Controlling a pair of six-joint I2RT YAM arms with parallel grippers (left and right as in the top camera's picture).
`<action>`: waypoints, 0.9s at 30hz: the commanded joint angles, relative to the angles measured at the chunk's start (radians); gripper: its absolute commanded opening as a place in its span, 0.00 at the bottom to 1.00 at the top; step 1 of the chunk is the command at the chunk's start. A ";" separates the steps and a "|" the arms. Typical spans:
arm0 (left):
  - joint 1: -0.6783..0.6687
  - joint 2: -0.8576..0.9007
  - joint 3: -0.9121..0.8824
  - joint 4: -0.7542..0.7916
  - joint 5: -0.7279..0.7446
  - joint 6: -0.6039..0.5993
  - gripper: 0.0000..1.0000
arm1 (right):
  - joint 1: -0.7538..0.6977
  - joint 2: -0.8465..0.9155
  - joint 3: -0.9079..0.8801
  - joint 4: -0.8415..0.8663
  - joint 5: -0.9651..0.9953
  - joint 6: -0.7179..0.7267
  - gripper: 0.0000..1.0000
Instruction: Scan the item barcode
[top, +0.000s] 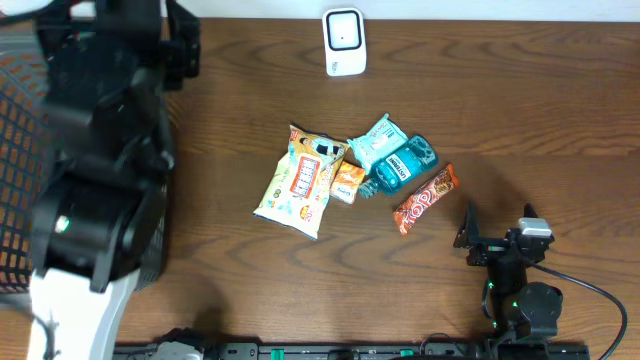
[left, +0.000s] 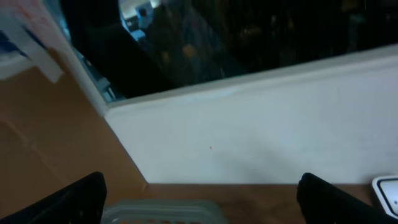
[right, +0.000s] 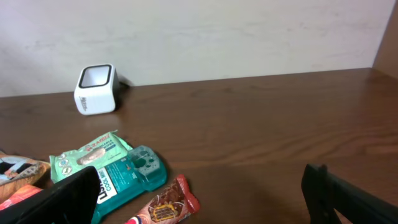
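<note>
On the table (top: 520, 110) lie five items (top: 347, 182) and one scanner (top: 344, 41).

Dark wood-grain tabletop (top: 520, 90) meets plain off-white wall (right: 217, 31); dark window (left: 249, 31) above wall, brown board (left: 37, 143) left of it.

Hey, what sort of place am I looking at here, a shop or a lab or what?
Probably a mock checkout bench in a lab: a white barcode scanner on a wooden table, a snack bag and chocolate bar lying loose, a grey plastic basket at the edge.
</note>
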 joint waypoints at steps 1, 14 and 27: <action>0.002 -0.079 -0.023 0.006 -0.025 0.016 0.98 | -0.019 -0.005 -0.001 -0.003 -0.002 -0.010 0.99; 0.002 -0.401 -0.228 0.101 0.062 0.001 0.98 | -0.019 -0.005 -0.001 -0.003 -0.002 -0.010 0.99; 0.007 -0.731 -0.343 0.183 0.088 0.001 0.98 | -0.019 -0.005 -0.001 -0.003 -0.002 -0.010 0.99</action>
